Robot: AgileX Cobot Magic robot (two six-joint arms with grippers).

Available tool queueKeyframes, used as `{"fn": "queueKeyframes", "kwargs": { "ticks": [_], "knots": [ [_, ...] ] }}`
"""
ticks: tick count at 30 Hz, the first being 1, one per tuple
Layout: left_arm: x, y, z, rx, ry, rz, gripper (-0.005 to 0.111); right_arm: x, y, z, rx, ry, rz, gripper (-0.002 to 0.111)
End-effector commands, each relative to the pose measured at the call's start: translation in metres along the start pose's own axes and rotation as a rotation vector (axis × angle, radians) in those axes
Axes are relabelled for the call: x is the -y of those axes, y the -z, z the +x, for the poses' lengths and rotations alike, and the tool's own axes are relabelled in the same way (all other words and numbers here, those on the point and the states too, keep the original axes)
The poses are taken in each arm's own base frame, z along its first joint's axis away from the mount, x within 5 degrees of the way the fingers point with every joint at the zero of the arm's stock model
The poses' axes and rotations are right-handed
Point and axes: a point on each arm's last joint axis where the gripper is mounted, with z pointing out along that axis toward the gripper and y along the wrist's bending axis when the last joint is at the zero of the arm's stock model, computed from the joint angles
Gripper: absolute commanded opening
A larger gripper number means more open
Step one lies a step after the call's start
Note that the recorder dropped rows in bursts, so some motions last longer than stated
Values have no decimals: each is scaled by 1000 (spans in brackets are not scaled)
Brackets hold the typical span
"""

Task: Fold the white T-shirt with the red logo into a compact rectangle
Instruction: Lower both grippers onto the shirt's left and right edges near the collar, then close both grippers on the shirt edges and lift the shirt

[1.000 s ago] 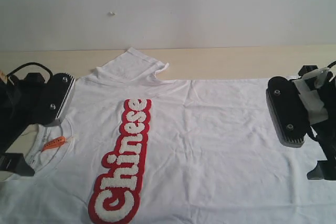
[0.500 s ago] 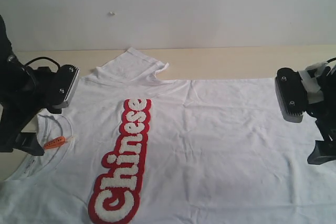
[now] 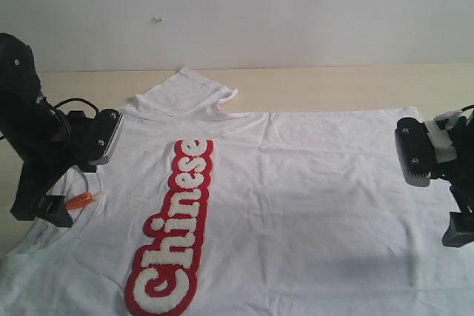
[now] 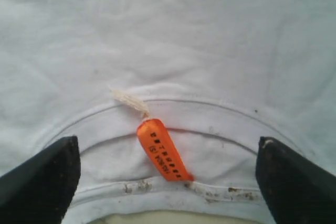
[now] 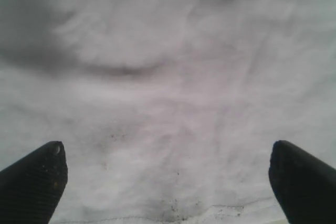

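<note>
- The T-shirt [image 3: 296,197] lies spread flat and chest-up on the table [image 3: 333,83]. Its collar [image 4: 173,111] points toward the left arm and its hem [image 5: 157,216] toward the right arm.
- The logo [image 3: 174,234] runs as one long strip across the chest, fully exposed. No fold has been made yet.
- One sleeve [image 3: 189,94] still juts out toward the wall, uncreased.
- Over the past second the left gripper [image 3: 70,175] has come down toward the collar and edged inward. It now stands over the neckline.
- Its fingers are spread wide and hold nothing. The wrist view shows the orange tag [image 4: 163,156] and the collar ribbing lying between them.
- In the same second the right gripper [image 3: 437,194] has drawn back toward the edge of the exterior view. It now sits over the hem end of the shirt.
- Its fingers are likewise released and empty, with plain white cloth and the hem seam between them.
- The cloth itself has not shifted in that time, and its wrinkles and outline are unchanged.
- Both arms appear to be lining up at opposite ends of the garment for a first grasp, so the task seems to be at its very start.
- Whether either gripper touches the cloth cannot be told from these views.
</note>
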Motion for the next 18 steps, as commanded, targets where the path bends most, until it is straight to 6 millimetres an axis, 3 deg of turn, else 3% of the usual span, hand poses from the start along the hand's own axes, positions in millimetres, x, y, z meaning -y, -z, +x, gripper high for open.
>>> {"fn": "queueKeyframes", "kwargs": {
  "ticks": [1, 5, 14, 18],
  "knots": [
    [-5, -11, 0, 22, 29, 17, 86, 3, -2, 3, -4, -3, 5, 99],
    [-4, -25, 1, 19, 33, 53, 86, 5, -13, 5, -28, 20, -10, 99],
    [-5, -30, 2, 18, 34, 49, 86, 13, -40, 7, -55, 41, -59, 96],
    [-4, -44, 3, 14, 59, 78, 86, 13, -44, 7, -56, 41, -66, 93]
  ]
}}
